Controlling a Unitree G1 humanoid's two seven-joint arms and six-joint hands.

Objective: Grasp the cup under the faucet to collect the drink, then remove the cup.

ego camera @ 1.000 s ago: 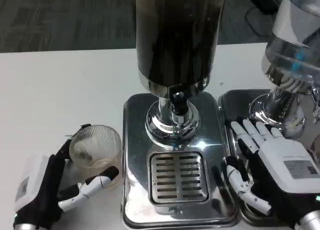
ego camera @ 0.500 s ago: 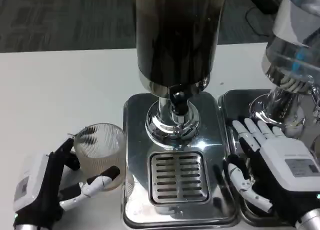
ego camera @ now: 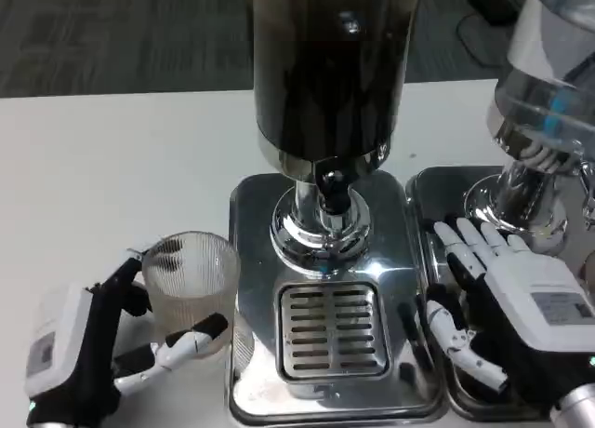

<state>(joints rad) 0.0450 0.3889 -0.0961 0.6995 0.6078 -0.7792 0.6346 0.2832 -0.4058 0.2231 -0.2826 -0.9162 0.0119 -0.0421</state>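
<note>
The scene is seen through a single head view, set high on the robot and aimed steeply downward and forward over the white counter (ego camera: 112,158). The camera is held close: the dark dispenser (ego camera: 330,65) is cut off by the top edge, and its steel drip tray (ego camera: 325,354) is met at the bottom edge. The left hand (ego camera: 102,354) is placed at the lower left corner, the right hand (ego camera: 507,312) at the lower right. Grey carpet floor (ego camera: 121,28) is caught beyond the counter's far edge. A second dispenser (ego camera: 544,121) is clipped by the right border.
</note>
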